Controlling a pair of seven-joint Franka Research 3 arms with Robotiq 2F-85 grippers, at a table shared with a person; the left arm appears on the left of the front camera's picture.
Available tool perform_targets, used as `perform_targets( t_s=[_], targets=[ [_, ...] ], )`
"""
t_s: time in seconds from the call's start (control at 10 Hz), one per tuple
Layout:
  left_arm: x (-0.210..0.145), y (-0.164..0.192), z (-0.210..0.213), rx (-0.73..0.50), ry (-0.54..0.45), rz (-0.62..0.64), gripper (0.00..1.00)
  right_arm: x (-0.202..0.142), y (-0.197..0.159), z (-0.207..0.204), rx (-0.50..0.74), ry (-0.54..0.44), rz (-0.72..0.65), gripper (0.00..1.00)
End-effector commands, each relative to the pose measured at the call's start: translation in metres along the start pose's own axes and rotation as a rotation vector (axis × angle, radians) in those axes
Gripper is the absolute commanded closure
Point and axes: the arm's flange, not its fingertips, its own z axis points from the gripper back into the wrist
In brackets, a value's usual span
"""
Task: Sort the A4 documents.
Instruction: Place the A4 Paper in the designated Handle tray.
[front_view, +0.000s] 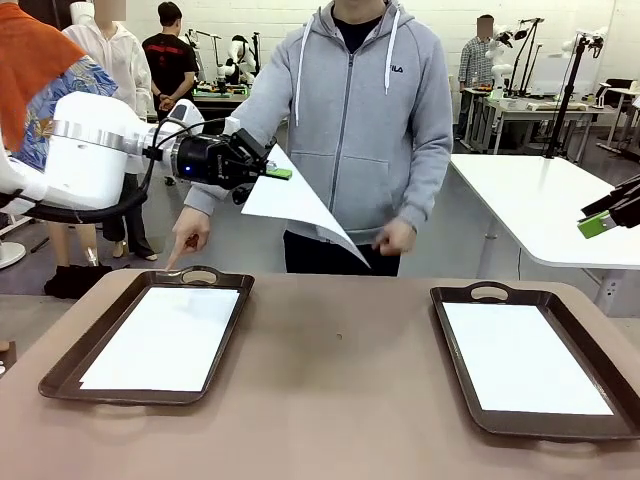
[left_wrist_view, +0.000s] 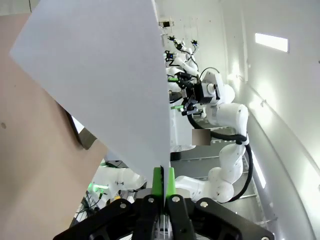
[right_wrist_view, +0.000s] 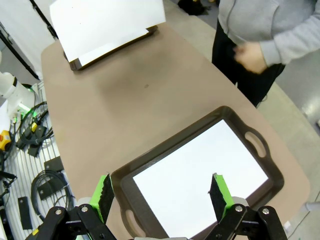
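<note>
Left gripper (front_view: 278, 173), upper left of the front view: clamped on one corner of an A4 sheet (front_view: 296, 202) held in the air, hanging tilted before the person's grey hoodie (front_view: 375, 120).

Right gripper (front_view: 598, 222), right edge of the front view, cut off by the frame: jaws wide apart, holding nothing, above the right tray (right_wrist_view: 250, 135).

Left tray (front_view: 215, 283), lower left: one white sheet (front_view: 165, 338) lies flat inside it. The person's finger (front_view: 178, 255) points at its far rim.

Right tray, lower right: one white sheet (front_view: 520, 356) lies flat inside it.

Worktop (front_view: 335, 400): brown; both trays stand well apart.
</note>
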Motion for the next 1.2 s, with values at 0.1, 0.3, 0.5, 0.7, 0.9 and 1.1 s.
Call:
perform_targets(
  t_s=[0.1,0.3,0.5,0.7,0.9,1.1],
  targets=[
    [-0.030,0.015,0.030,0.042,0.038,-0.019,0.99,0.000,0.000,0.000,0.004,-0.004,-0.002,0.00],
    [-0.045,0.033,0.058,0.121,0.081,0.027,0.99,0.000,0.000,0.000,0.004,-0.004,-0.002,0.00],
    [-0.056,0.041,0.079,0.203,0.138,0.025,0.99,0.000,0.000,0.000,0.004,-0.004,-0.002,0.00],
    [-0.063,0.054,0.095,0.283,0.166,-0.004,0.99,0.000,0.000,0.000,0.004,-0.004,-0.002,0.00],
    [-0.064,0.078,0.113,0.359,0.147,0.020,0.99,0.000,0.000,0.000,0.004,-0.004,-0.002,0.00],
    [-0.058,0.091,0.121,0.447,0.170,0.026,0.99,0.000,0.000,0.000,0.004,-0.004,-0.002,0.00]
  ],
)
